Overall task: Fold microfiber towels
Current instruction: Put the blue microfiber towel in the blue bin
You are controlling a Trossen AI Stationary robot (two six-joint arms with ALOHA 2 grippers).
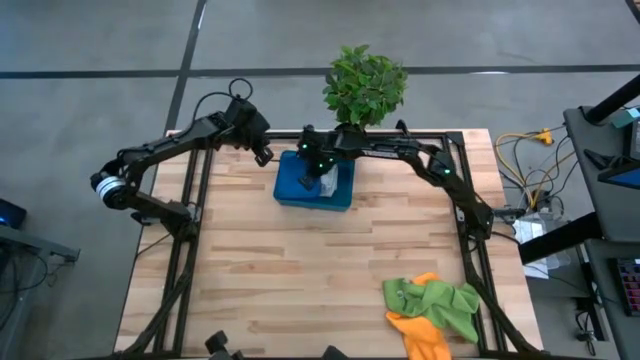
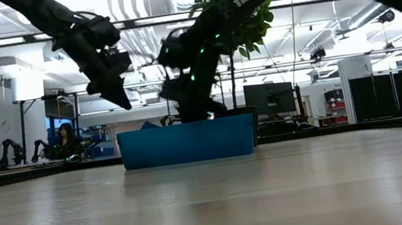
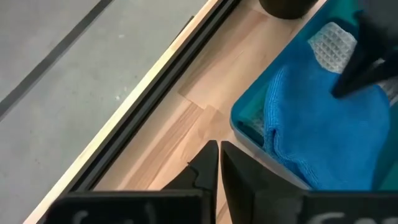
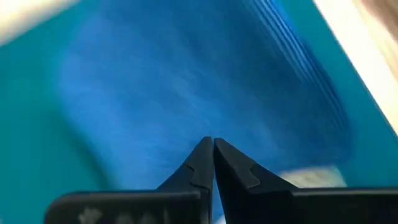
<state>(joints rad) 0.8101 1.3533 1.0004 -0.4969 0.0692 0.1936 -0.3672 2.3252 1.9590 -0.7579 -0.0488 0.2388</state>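
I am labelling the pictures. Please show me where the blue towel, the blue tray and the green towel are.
blue towel [image 3: 323,134]: left wrist view, middle of its folded top.
blue tray [image 2: 187,143]: low view, front wall.
green towel [image 1: 450,302]: high view, middle of the crumpled cloth.

The right arm's dark two-finger gripper [image 4: 212,144] was closed, its fingertips pressed together at a point. Directly beyond them lay a soft bright blue microfiber towel [image 4: 186,87], blurred, with stacked folded edges along one side. It rested within a rigid teal-blue tray [image 4: 37,124]. A pale patch near the fingers was possibly a grey-white cloth [image 4: 311,177].
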